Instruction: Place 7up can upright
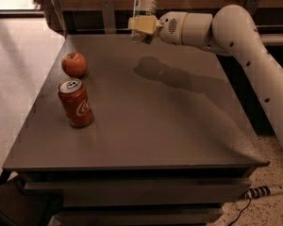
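1. Nearest the camera is the front edge of a grey table [132, 161] with drawer-like tiers under it. A power strip [266, 190] lies on the speckled floor at the lower right.
2. On the table's front-left part stands a red can [76, 102] – upright, its silver top facing up.
3. Just behind the red can, near the left edge, sits an apple [74, 64]. The two are close, but I cannot tell whether they touch.
4. Further back, around the middle of the tabletop, lies a dark shadow [172, 74] of the arm.
5. The white arm [245, 46] reaches in from the right, running level above the table's far part.
6. At its end the gripper [142, 26] hangs over the far edge of the table, its cream fingers [140, 23] clamped around the lower part of the 7up can [145, 6].
7. The 7up can is pale, roughly upright and lifted clear of the tabletop – well apart from the red can and the apple.
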Controlling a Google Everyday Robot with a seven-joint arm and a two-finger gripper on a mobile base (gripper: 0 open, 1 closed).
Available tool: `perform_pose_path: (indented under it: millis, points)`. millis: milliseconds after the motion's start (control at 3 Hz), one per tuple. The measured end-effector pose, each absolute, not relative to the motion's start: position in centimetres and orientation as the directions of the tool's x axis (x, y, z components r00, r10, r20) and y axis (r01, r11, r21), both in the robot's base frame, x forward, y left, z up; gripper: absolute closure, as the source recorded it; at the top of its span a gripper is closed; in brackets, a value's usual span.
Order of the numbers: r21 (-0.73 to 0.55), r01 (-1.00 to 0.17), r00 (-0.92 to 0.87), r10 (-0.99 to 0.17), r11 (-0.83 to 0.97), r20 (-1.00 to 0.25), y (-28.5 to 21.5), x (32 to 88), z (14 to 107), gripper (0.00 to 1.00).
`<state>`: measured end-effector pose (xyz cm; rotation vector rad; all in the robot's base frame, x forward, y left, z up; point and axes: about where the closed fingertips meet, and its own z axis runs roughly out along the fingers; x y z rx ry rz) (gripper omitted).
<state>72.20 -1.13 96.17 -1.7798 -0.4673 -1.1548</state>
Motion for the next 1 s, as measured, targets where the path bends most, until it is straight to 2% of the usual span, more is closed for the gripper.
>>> perform_pose_path:
  millis: [333,667,1000]
  points:
    - [-0.474,0.723,0.469,-0.146,-0.502,0.871,-0.7,72.1,96.0,1.0]
    - [-0.387,0.749,0.4,-0.099,-0.537,0.911,-0.2,71.8,94.9,1.0]
    - [-0.247,0.782,0.285,-0.024,-0.573,0.958,-0.3,71.5,93.0,1.0]
